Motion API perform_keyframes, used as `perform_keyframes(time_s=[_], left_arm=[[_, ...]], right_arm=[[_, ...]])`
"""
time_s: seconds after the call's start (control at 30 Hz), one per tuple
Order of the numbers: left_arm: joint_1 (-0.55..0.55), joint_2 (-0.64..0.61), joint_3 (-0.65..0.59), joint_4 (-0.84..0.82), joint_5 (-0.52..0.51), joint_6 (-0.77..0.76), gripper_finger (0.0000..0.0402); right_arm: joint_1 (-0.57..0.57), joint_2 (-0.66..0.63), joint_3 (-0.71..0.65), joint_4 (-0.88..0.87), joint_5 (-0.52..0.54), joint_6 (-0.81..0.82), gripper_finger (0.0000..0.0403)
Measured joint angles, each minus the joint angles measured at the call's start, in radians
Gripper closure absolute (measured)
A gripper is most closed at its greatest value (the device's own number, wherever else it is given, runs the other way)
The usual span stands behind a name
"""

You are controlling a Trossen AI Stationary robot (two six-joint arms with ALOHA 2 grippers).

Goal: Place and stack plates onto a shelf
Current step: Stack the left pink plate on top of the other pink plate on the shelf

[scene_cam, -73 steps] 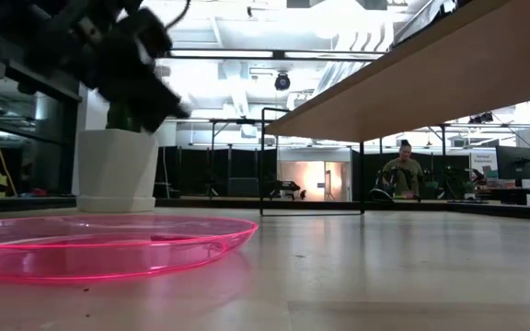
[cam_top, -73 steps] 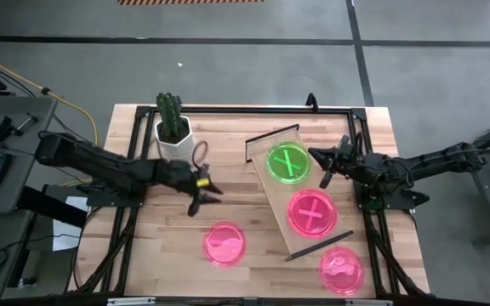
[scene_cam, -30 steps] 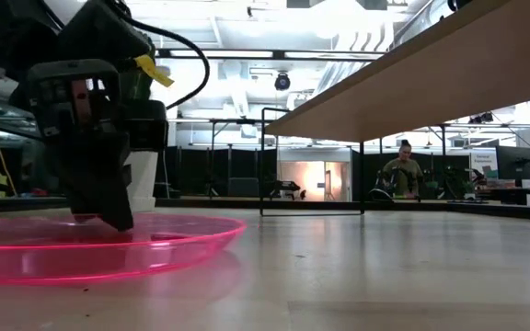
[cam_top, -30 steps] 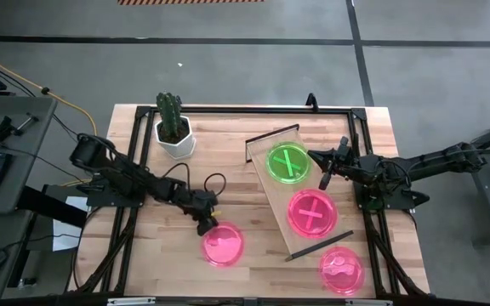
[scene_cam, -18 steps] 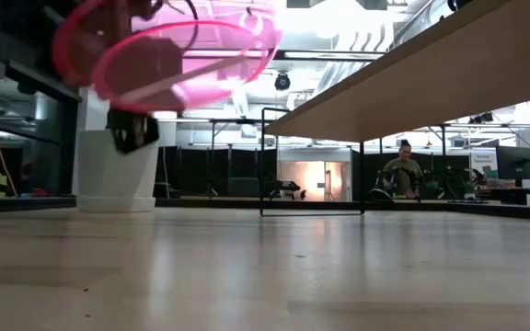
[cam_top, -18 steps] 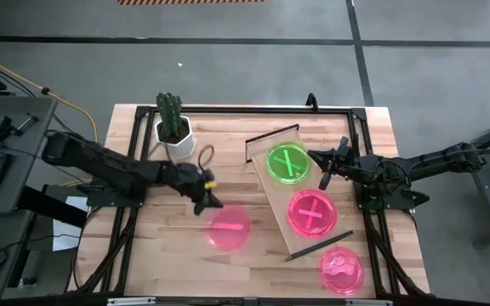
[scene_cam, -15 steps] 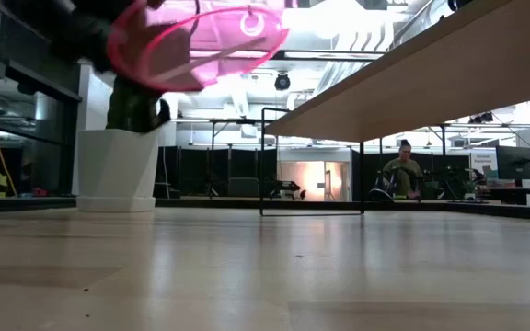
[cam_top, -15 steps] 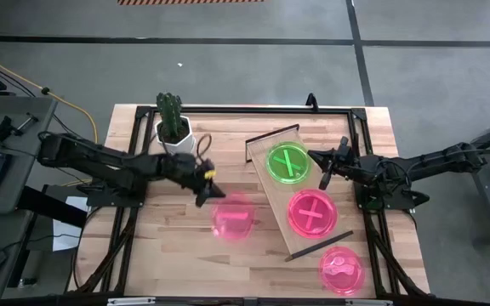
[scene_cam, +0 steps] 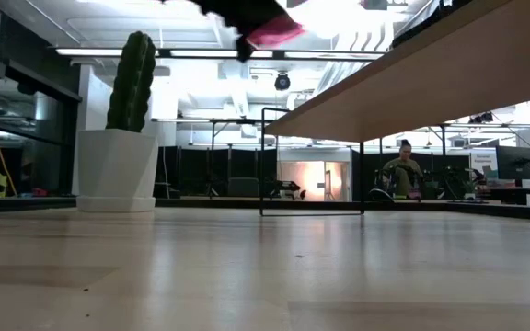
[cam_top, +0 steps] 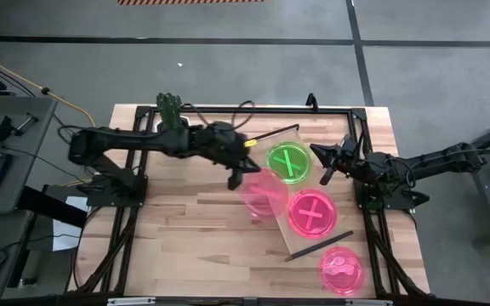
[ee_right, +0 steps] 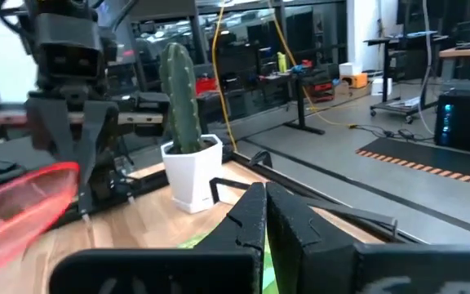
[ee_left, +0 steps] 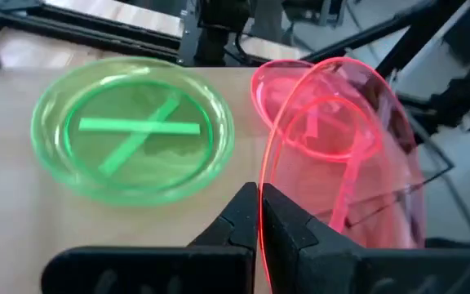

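Observation:
My left gripper (cam_top: 235, 176) is shut on a neon pink plate (cam_top: 263, 192) held in the air at the left edge of the shelf (cam_top: 272, 143), a light-wood plank standing slantwise on wire legs above the table. On the shelf lie a green plate (cam_top: 288, 162) with a cross and a pink plate (cam_top: 311, 212) with a cross. In the left wrist view the held plate (ee_left: 341, 147) stands tilted beside the green plate (ee_left: 133, 135). My right gripper (cam_top: 324, 172) waits shut at the shelf's right side, above it, with nothing in it. My left gripper pinches the pink plate's rim (ee_left: 261, 214) between its two fingers, at the edge nearest the arm. The fingers come from the table's left, slanting down. The plate is lifted clear of table and shelf and sticks out beyond the fingers, tilted to one side.
A second loose pink plate (cam_top: 341, 270) lies on the table near the front right corner. A cactus in a white pot (scene_cam: 118, 170) stands at the far left, partly under the left arm. Black frame rails (cam_top: 228, 109) run along the table's edges.
My left gripper has taken the pink plate by its rim off the table, lifted it clear and carried it up and toward the table's far right, to the shelf's left edge. Its wrist has rolled, and the plate has gone from lying flat to tilted.

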Motion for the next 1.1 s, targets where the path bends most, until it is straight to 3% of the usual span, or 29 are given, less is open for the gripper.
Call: perform_keyframes(time_s=[0.23, 0.47, 1.1], left_arm=[[-0.011, 0.225, 0.187, 0.078, 0.001, 0.093, 0.0401], [-0.011, 0.357, 0.317, 0.143, 0.037, 0.110, 0.0401], [-0.027, 0.400, 0.351, 0.293, 0.033, 0.128, 0.0401]], right_arm=[[0.000, 0.000, 0.000, 0.001, 0.044, -0.010, 0.0403], [0.000, 0.000, 0.000, -0.001, 0.045, -0.020, 0.0403], [0.000, 0.000, 0.000, -0.007, 0.045, -0.045, 0.0403]])
